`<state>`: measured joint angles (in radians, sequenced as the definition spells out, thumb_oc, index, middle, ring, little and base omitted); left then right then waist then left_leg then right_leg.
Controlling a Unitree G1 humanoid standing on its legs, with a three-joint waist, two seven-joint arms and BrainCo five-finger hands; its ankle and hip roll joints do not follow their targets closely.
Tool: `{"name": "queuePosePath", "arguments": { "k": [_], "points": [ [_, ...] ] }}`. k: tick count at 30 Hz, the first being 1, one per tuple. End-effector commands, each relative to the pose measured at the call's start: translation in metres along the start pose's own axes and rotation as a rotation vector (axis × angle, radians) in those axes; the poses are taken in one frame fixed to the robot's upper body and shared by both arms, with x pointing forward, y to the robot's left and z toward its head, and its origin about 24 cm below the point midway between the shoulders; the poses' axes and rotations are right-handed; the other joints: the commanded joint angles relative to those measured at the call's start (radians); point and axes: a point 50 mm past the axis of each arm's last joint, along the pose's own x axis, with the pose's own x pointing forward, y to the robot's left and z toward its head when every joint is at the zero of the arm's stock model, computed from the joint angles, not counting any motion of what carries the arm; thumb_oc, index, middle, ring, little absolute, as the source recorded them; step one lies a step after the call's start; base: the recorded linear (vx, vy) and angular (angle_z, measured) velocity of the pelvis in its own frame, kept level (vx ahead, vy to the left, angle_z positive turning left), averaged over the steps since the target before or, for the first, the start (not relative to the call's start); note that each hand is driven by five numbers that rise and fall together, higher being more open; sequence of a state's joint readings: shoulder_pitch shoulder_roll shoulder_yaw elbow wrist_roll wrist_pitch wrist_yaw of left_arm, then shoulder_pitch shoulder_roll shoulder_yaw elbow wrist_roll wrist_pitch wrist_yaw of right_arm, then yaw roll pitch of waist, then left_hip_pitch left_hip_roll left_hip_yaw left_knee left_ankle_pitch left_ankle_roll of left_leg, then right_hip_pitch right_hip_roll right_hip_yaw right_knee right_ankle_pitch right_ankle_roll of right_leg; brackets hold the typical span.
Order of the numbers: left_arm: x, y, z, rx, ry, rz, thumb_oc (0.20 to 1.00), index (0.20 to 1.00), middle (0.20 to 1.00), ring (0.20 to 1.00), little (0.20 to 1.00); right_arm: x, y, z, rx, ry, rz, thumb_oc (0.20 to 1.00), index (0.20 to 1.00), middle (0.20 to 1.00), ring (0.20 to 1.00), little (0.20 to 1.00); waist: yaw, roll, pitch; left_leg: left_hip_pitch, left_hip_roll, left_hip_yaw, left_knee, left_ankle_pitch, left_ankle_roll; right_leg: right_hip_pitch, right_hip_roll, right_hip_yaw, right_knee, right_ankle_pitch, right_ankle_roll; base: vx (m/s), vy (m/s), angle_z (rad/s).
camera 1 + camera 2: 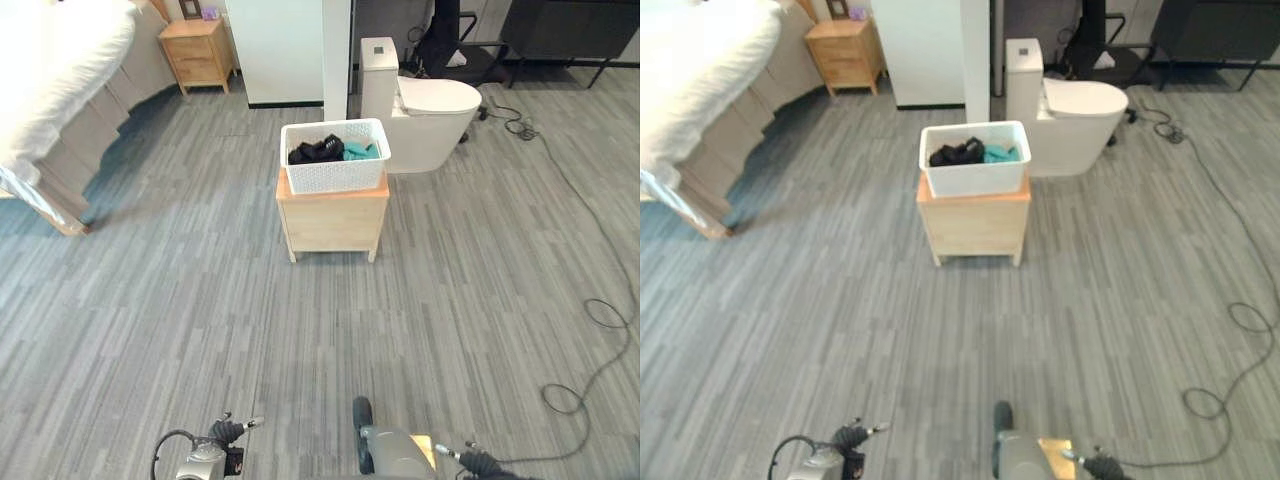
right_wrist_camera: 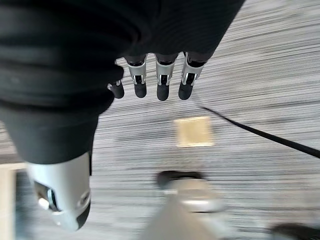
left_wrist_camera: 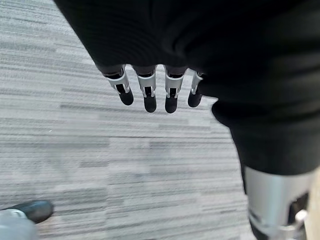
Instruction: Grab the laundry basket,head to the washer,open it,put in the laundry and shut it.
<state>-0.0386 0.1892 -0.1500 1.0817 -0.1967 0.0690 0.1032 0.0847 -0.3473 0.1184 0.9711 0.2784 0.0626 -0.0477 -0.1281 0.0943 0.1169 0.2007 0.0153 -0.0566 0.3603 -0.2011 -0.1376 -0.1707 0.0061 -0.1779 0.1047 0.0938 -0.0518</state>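
The white laundry basket [image 1: 334,157] is sitting on a small wooden cabinet [image 1: 333,222], well ahead. The left hand [image 3: 150,90] and right hand [image 2: 160,82] are hanging with fingers straight, holding nothing. The basket is probably light and rigid; its 2 end rims suit gripping.

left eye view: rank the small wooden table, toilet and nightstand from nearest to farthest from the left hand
Measured from the left hand, which hangs low over the floor:
1. Small wooden table, straight ahead, carrying the laundry basket.
2. Toilet, behind it, to the right.
3. Nightstand, far back left.
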Motion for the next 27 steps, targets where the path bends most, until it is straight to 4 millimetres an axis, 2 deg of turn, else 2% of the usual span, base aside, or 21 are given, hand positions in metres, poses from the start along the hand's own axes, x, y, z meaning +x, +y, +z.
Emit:
{"name": "queuePosePath", "arguments": {
  "k": [1, 2, 3, 6, 7, 8, 9, 10, 11, 12, 14, 15, 17, 18, 19, 20, 22, 23, 24, 26, 27],
  "points": [
    [0.002, 0.021, 0.035, 0.028, -0.112, 0.038, 1.0, 1.0, 1.0, 1.0, 1.0, 0.0, -0.01, 0.012, -0.039, -0.052, -0.019, 1.0, 1.0, 1.0, 1.0, 1.0, -0.007, -0.063, 0.061, -0.036, 0.031, 0.012, 0.071, 0.285, 0.019, 0.0, -0.024, -0.009, 0.01, -0.095, 0.121, 0.18, -0.203, 0.3],
    [0.002, 0.02, 0.038, 0.031, -0.12, 0.035, 1.0, 1.0, 1.0, 1.0, 1.0, 0.0, -0.012, 0.013, -0.037, -0.054, -0.029, 1.0, 1.0, 1.0, 1.0, 1.0, 0.001, -0.078, 0.069, -0.084, 0.038, 0.028, 0.153, 0.314, 0.018, 0.027, -0.025, -0.006, 0.007, -0.112, 0.107, 0.24, -0.283, 0.32],
    [0.002, 0.02, 0.045, 0.037, -0.138, 0.036, 1.0, 1.0, 1.0, 1.0, 1.0, 0.001, -0.015, 0.018, -0.05, -0.067, -0.041, 1.0, 1.0, 1.0, 1.0, 1.0, 0.016, -0.102, 0.094, -0.142, 0.039, 0.071, 0.247, 0.305, 0.033, 0.067, -0.02, 0.0, 0.002, -0.14, 0.084, 0.33, -0.34, 0.31],
    [0.002, 0.02, 0.056, 0.043, -0.171, 0.042, 1.0, 1.0, 1.0, 1.0, 1.0, 0.0, -0.018, 0.023, -0.048, -0.084, -0.051, 1.0, 1.0, 1.0, 1.0, 1.0, 0.031, -0.107, 0.102, -0.234, 0.032, 0.121, 0.182, 0.257, 0.05, 0.11, -0.019, 0.002, -0.015, -0.16, 0.087, 0.24, -0.164, 0.07],
    [0.002, 0.018, 0.058, 0.048, -0.178, 0.037, 1.0, 1.0, 1.0, 1.0, 1.0, 0.0, -0.018, 0.021, -0.04, -0.08, -0.052, 1.0, 1.0, 1.0, 1.0, 1.0, 0.038, -0.11, 0.102, -0.282, 0.029, 0.153, 0.142, 0.224, 0.063, 0.137, -0.023, 0.003, -0.03, -0.169, 0.095, 0.23, -0.069, 0.02],
    [0.002, 0.017, 0.06, 0.05, -0.184, 0.036, 1.0, 1.0, 1.0, 1.0, 1.0, -0.001, -0.019, 0.018, -0.035, -0.076, -0.056, 1.0, 1.0, 1.0, 1.0, 1.0, 0.047, -0.11, 0.105, -0.342, 0.034, 0.199, 0.06, 0.192, 0.075, 0.166, -0.029, -0.003, -0.051, -0.18, 0.106, 0.44, -0.061, 0.35],
    [0.002, 0.015, 0.062, 0.06, -0.194, 0.031, 1.0, 1.0, 1.0, 1.0, 1.0, -0.001, -0.017, 0.016, -0.044, -0.074, -0.057, 1.0, 1.0, 1.0, 1.0, 1.0, 0.067, -0.109, 0.102, -0.396, 0.02, 0.215, -0.09, 0.19, 0.088, 0.203, -0.03, 0.0, -0.067, -0.197, 0.118, 0.35, -0.027, 0.37],
    [0.002, 0.015, 0.062, 0.06, -0.194, 0.031, 1.0, 1.0, 1.0, 1.0, 1.0, -0.001, -0.017, 0.016, -0.044, -0.074, -0.057, 1.0, 1.0, 1.0, 1.0, 1.0, 0.067, -0.109, 0.101, -0.396, 0.02, 0.215, -0.091, 0.19, 0.088, 0.202, -0.03, 0.0, -0.067, -0.197, 0.118, 0.52, 0.035, 0.28],
    [0.001, 0.015, 0.063, 0.065, -0.201, 0.032, 1.0, 1.0, 1.0, 1.0, 1.0, -0.001, -0.014, 0.016, -0.074, -0.08, -0.047, 1.0, 1.0, 1.0, 1.0, 1.0, 0.094, -0.094, 0.098, -0.427, 0.015, 0.177, -0.25, 0.269, 0.075, 0.264, -0.011, 0.021, -0.092, -0.215, 0.125, 0.52, 0.048, -0.18],
    [0.001, 0.015, 0.063, 0.061, -0.204, 0.036, 1.0, 1.0, 1.0, 1.0, 1.0, -0.001, -0.013, 0.015, -0.089, -0.077, -0.047, 1.0, 1.0, 1.0, 1.0, 1.0, 0.113, -0.094, 0.102, -0.465, 0.013, 0.147, -0.334, 0.297, 0.064, 0.304, -0.009, 0.042, -0.108, -0.235, 0.133, 0.64, 0.069, -0.38],
    [0.001, 0.017, 0.061, 0.047, -0.199, 0.041, 1.0, 1.0, 1.0, 1.0, 1.0, 0.001, -0.012, 0.021, -0.114, -0.086, -0.041, 1.0, 1.0, 1.0, 1.0, 1.0, 0.133, -0.087, 0.098, -0.474, 0.027, 0.134, -0.395, 0.344, 0.047, 0.349, -0.01, 0.084, -0.123, -0.251, 0.138, 0.48, 0.079, -0.54],
    [0.001, 0.019, 0.059, 0.037, -0.193, 0.044, 1.0, 1.0, 1.0, 1.0, 1.0, 0.001, -0.011, 0.023, -0.124, -0.086, -0.039, 1.0, 1.0, 1.0, 1.0, 1.0, 0.14, -0.085, 0.094, -0.486, 0.036, 0.133, -0.402, 0.362, 0.038, 0.367, -0.012, 0.103, -0.126, -0.262, 0.141, 0.51, 0.121, -0.73],
    [0.001, 0.022, 0.05, 0.019, -0.167, 0.052, 1.0, 1.0, 1.0, 1.0, 1.0, 0.002, -0.005, 0.022, -0.136, -0.08, -0.013, 1.0, 1.0, 1.0, 1.0, 1.0, 0.151, -0.085, 0.072, -0.46, 0.036, 0.144, -0.366, 0.379, 0.053, 0.41, -0.027, 0.13, -0.111, -0.292, 0.15, 0.57, 0.186, -0.83],
    [0.001, 0.023, 0.048, 0.011, -0.165, 0.054, 1.0, 1.0, 1.0, 1.0, 1.0, 0.003, -0.001, 0.023, -0.143, -0.08, -0.006, 1.0, 1.0, 1.0, 1.0, 1.0, 0.157, -0.097, 0.062, -0.481, 0.016, 0.151, -0.298, 0.359, 0.072, 0.419, -0.056, 0.136, -0.07, -0.305, 0.162, 0.46, 0.179, -0.65],
    [0.001, 0.024, 0.048, 0.011, -0.165, 0.055, 1.0, 1.0, 1.0, 1.0, 1.0, 0.003, -0.001, 0.023, -0.143, -0.08, -0.006, 1.0, 1.0, 1.0, 1.0, 1.0, 0.157, -0.099, 0.062, -0.481, 0.015, 0.153, -0.296, 0.357, 0.073, 0.419, -0.058, 0.136, -0.069, -0.307, 0.162, 0.4, 0.183, -0.55],
    [0.001, 0.026, 0.049, 0.01, -0.168, 0.06, 1.0, 1.0, 1.0, 1.0, 1.0, 0.003, 0.001, 0.027, -0.147, -0.089, 0.0, 1.0, 1.0, 1.0, 1.0, 1.0, 0.159, -0.109, 0.057, -0.49, 0.0, 0.165, -0.256, 0.324, 0.09, 0.406, -0.074, 0.145, -0.03, -0.308, 0.17, 0.23, 0.123, -0.36],
    [0.001, 0.027, 0.049, 0.005, -0.169, 0.067, 1.0, 1.0, 1.0, 1.0, 1.0, 0.003, 0.003, 0.028, -0.144, -0.093, 0.008, 1.0, 1.0, 1.0, 1.0, 1.0, 0.161, -0.114, 0.051, -0.491, -0.008, 0.176, -0.231, 0.302, 0.101, 0.394, -0.087, 0.146, -0.001, -0.304, 0.18, 0.28, 0.161, -0.26],
    [0.0, 0.03, 0.05, -0.002, -0.175, 0.076, 1.0, 1.0, 1.0, 1.0, 1.0, 0.004, 0.007, 0.03, -0.161, -0.098, 0.022, 1.0, 1.0, 1.0, 1.0, 1.0, 0.167, -0.132, 0.045, -0.472, -0.035, 0.201, -0.206, 0.25, 0.129, 0.35, -0.119, 0.151, 0.122, -0.228, 0.21, 0.3, 0.178, -0.11],
    [0.0, 0.032, 0.053, -0.009, -0.186, 0.079, 1.0, 1.0, 1.0, 1.0, 1.0, 0.004, 0.007, 0.031, -0.166, -0.095, 0.024, 1.0, 1.0, 1.0, 1.0, 1.0, 0.168, -0.13, 0.048, -0.454, -0.041, 0.202, -0.213, 0.237, 0.139, 0.314, -0.125, 0.151, 0.197, -0.182, 0.219, 0.37, 0.231, -0.22],
    [-0.001, 0.034, 0.058, -0.026, -0.204, 0.085, 1.0, 1.0, 1.0, 1.0, 1.0, 0.004, 0.008, 0.037, -0.167, -0.115, 0.023, 1.0, 1.0, 1.0, 1.0, 1.0, 0.165, -0.113, 0.066, -0.403, -0.042, 0.213, -0.238, 0.219, 0.159, 0.217, -0.132, 0.117, 0.356, -0.074, 0.226, 0.23, 0.19, -0.34],
    [-0.001, 0.035, 0.06, -0.031, -0.211, 0.088, 1.0, 1.0, 1.0, 1.0, 1.0, 0.004, 0.01, 0.042, -0.174, -0.13, 0.028, 1.0, 1.0, 1.0, 1.0, 1.0, 0.158, -0.1, 0.081, -0.372, -0.039, 0.217, -0.256, 0.21, 0.169, 0.184, -0.136, 0.085, 0.42, -0.055, 0.222, 0.21, 0.196, -0.21]
  ]
}}
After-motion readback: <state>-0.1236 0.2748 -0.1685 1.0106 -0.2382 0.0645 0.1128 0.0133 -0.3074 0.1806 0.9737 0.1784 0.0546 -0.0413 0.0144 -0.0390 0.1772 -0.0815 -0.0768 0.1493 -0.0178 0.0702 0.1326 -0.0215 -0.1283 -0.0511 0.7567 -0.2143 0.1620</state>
